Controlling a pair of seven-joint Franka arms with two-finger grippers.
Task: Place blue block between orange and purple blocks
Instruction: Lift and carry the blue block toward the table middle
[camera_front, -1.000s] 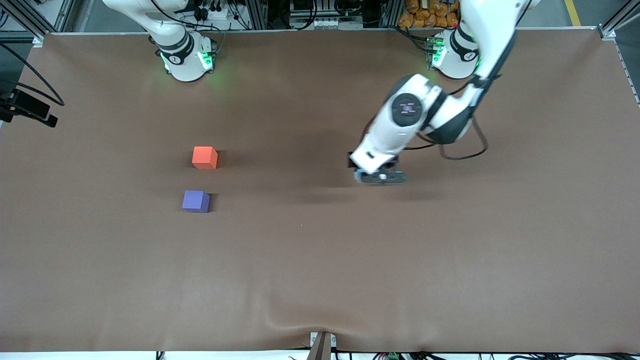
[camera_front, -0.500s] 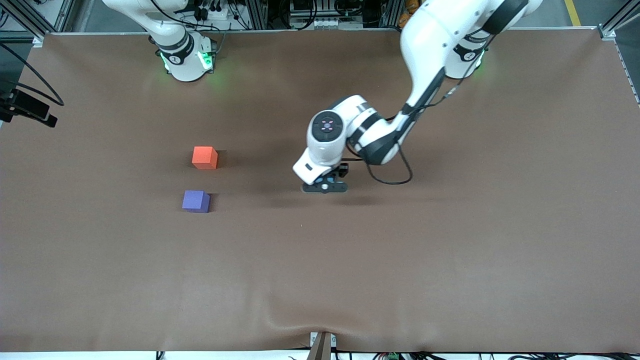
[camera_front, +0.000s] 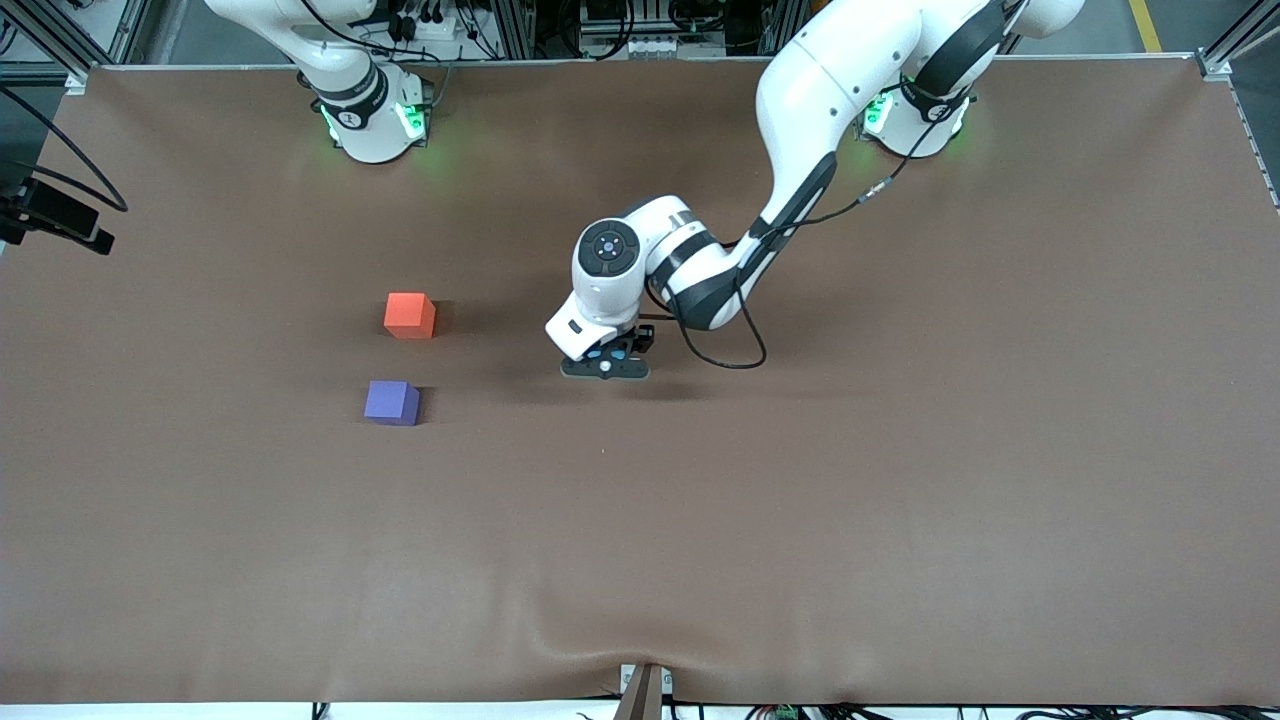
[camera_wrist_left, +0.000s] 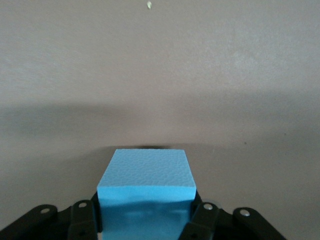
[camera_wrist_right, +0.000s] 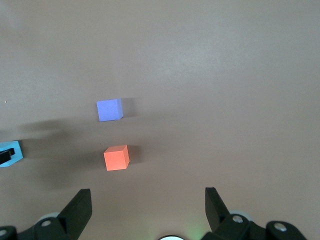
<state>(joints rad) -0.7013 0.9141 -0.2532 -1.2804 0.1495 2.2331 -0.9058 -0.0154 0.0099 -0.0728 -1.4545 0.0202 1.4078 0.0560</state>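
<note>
The orange block (camera_front: 409, 315) and the purple block (camera_front: 391, 402) sit on the brown table toward the right arm's end, the purple one nearer the front camera. Both also show in the right wrist view, orange (camera_wrist_right: 116, 157) and purple (camera_wrist_right: 109, 110). My left gripper (camera_front: 604, 362) is shut on the light blue block (camera_wrist_left: 145, 192) and holds it above the table's middle, apart from the two blocks. A corner of the blue block shows in the right wrist view (camera_wrist_right: 11, 153). My right gripper (camera_wrist_right: 147, 202) is open and empty, held high over the table near its base; the right arm waits.
The brown table mat (camera_front: 800, 500) is bare around the blocks. The two arm bases (camera_front: 370, 120) (camera_front: 915, 120) stand along the table's edge farthest from the front camera. A small fixture (camera_front: 645, 690) sits at the nearest edge.
My left gripper has moved with the blue block across the table toward the orange and purple blocks. The blocks on the table and the right arm have not moved.
</note>
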